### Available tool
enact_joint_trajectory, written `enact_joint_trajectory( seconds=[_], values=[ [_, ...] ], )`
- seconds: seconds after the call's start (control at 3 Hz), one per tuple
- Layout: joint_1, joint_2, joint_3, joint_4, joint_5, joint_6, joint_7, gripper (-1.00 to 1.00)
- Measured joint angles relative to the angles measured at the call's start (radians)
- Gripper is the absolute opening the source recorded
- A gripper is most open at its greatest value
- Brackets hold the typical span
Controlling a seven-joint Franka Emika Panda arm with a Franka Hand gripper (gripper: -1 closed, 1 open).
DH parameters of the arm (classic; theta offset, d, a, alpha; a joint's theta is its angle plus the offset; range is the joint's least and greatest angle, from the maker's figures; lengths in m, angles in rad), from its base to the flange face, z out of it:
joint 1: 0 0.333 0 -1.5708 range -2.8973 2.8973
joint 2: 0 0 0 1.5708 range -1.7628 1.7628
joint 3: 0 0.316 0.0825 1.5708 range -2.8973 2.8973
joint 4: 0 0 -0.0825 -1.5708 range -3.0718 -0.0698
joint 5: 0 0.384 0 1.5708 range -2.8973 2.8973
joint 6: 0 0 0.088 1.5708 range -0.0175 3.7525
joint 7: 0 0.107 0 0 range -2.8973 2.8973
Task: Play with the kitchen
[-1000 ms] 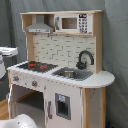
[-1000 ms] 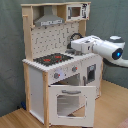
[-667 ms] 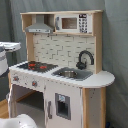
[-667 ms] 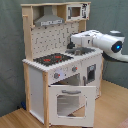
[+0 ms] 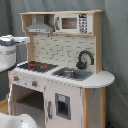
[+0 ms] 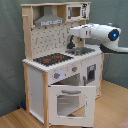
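- The kitchen (image 6: 60, 65) stands upright on a wood floor (image 6: 112, 107) against a grey-green curtain (image 6: 10, 55), seen in both exterior views; its long axis runs vertically, from the base cabinets up to the top shelf
- It is built of light wood and white panels, with a black stovetop (image 5: 36, 65) carrying red burner rings, a metal sink (image 5: 70, 74) beside it and a curved black faucet (image 5: 85, 59) behind the sink
- A grey hood (image 5: 40, 25) hangs above the stovetop, a toy microwave (image 5: 74, 23) sits next to it, and a brick-patterned backsplash (image 5: 57, 49) fills the wall between
- In the second exterior view the front faces toward the second exterior view's lower right, and the windowed oven door (image 6: 70, 102) stands upright, swung open sideways below the knobs (image 6: 65, 72)
- My gripper (image 6: 73, 32) hovers above the counter in front of the backsplash, my white arm (image 6: 102, 34) reaching in from the second exterior view's right; I cannot tell how far my fingers are parted, and nothing is visibly held
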Motion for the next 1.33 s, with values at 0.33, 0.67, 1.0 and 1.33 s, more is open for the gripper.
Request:
enact_joint_trajectory(
  seconds=[0.33, 0.67, 1.0, 1.33],
  values=[
    [-0.07, 0.056, 0.0, 0.011, 0.0, 0.047, -0.026, 1.0],
    [-0.148, 0.096, 0.027, 0.044, 0.0, 0.083, -0.028, 1.0],
    [-0.219, 0.133, 0.048, 0.105, 0.0, 0.086, -0.033, 1.0],
    [-0.289, 0.183, 0.067, 0.141, 0.0, 0.107, -0.058, 1.0]
  ],
)
